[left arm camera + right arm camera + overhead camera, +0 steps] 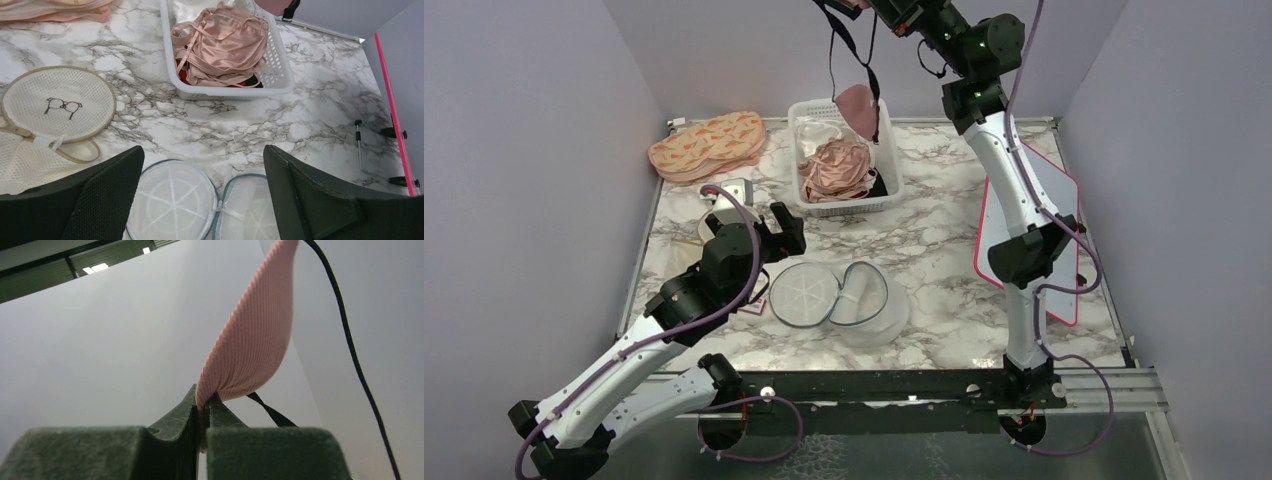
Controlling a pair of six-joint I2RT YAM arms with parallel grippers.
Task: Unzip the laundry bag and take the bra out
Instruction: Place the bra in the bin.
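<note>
Right pincer (202,409) is clenched thinly on the bra (255,335) above the basket (849,208); straps (832,50) could be snagged, grip lost. Left pincer (202,152) is released.

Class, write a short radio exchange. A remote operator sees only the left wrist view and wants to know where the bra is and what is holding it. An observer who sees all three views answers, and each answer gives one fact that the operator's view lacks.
Operator: The laundry bag lies unzipped in my view, and I see no bra inside it. Where is it?
Observer: The bra hangs in the air above the far end of the white basket, with its black straps dangling.
Operator: What is holding it up there?
Observer: The right gripper is shut on the edge of one pink cup, pinching the fabric between its fingertips.
</note>
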